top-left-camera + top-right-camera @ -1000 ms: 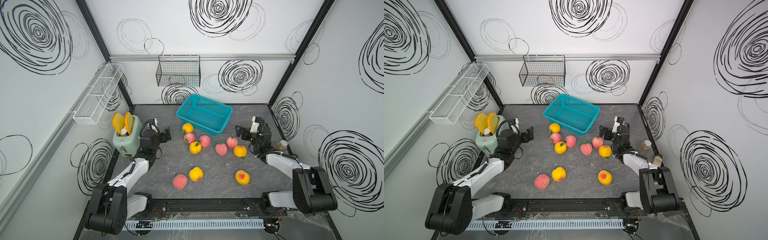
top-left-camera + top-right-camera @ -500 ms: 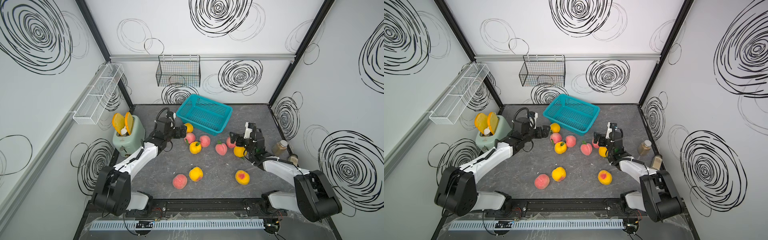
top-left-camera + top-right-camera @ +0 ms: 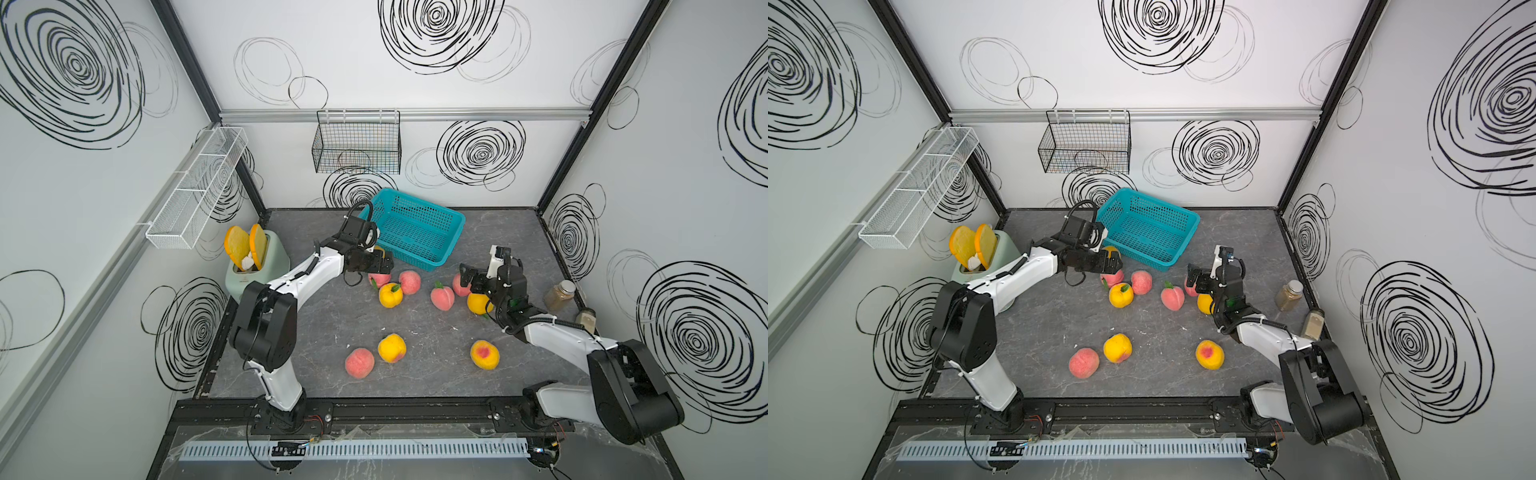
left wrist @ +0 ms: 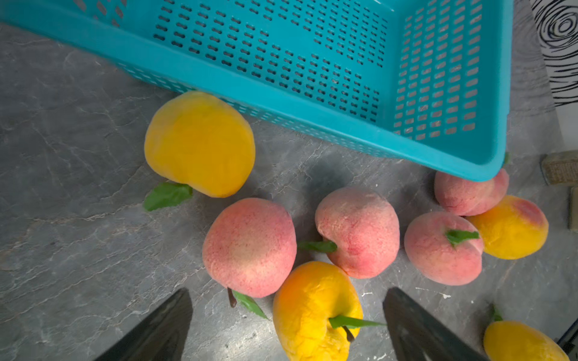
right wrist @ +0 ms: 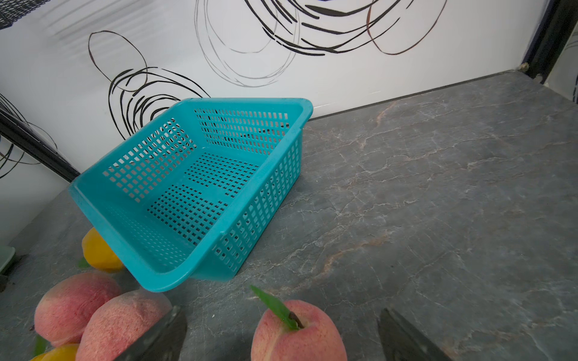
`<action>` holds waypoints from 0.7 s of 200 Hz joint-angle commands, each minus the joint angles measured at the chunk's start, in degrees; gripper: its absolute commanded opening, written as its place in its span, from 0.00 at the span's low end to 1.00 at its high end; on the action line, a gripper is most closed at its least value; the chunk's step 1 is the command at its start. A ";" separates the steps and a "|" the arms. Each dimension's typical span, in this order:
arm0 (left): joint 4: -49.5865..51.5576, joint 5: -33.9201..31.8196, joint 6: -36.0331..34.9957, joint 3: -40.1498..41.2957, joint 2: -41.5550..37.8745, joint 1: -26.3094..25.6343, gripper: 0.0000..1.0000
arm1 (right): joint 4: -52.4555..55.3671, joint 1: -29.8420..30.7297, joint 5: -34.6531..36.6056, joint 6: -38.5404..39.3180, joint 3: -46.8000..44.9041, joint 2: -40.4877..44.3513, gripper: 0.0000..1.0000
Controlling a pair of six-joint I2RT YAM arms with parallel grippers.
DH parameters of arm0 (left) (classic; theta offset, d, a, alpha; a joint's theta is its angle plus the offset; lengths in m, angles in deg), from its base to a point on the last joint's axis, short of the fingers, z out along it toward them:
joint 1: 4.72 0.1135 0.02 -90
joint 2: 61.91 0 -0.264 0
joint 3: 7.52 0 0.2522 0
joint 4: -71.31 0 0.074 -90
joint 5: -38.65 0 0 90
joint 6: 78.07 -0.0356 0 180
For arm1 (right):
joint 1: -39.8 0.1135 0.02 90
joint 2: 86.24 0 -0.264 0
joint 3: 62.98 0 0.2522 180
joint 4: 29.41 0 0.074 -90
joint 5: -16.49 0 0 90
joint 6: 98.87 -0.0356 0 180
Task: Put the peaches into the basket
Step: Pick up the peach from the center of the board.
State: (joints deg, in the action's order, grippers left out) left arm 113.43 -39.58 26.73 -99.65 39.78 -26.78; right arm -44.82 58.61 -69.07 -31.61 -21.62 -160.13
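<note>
The turquoise basket (image 3: 415,232) (image 5: 194,193) stands empty at the back of the table. Several peaches lie in front of it, and three more, such as a pink one (image 3: 359,362), lie nearer the front. My left gripper (image 3: 374,264) (image 4: 287,293) is open just above the cluster by the basket's front rim. A yellow peach (image 4: 316,312) with a leaf lies between its fingers, untouched. My right gripper (image 3: 473,276) (image 5: 281,312) is open too, low over a pink peach (image 5: 297,331) with a leaf. A yellow peach (image 3: 478,303) sits under its wrist.
A mint toaster (image 3: 257,266) holding toast slices stands at the left edge. Two jars (image 3: 561,295) are by the right wall. A black wire basket (image 3: 357,149) and a white mesh rack (image 3: 195,191) hang on the walls.
The left gripper has swung from beside the toaster over to the peaches at the basket's rim. The right gripper has moved in only slightly over the peaches on its side.
</note>
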 commanded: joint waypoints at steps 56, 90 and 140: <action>7.73 -10.12 -0.48 -7.75 8.36 -2.86 1.00 | -2.14 2.39 2.74 -0.46 -0.41 -0.69 0.99; 4.66 -9.46 -0.27 -5.96 8.81 -2.68 1.00 | -2.47 3.41 3.39 -0.29 -0.13 -2.04 0.99; 5.02 -7.61 0.01 -6.47 9.98 -1.87 1.00 | -2.73 4.41 4.57 0.02 0.39 -3.82 0.99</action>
State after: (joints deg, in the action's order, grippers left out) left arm 119.33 -47.65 26.54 -104.99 48.90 -29.25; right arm -46.22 62.50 -65.76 -31.57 -21.71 -162.81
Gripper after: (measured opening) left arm 0.999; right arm 0.992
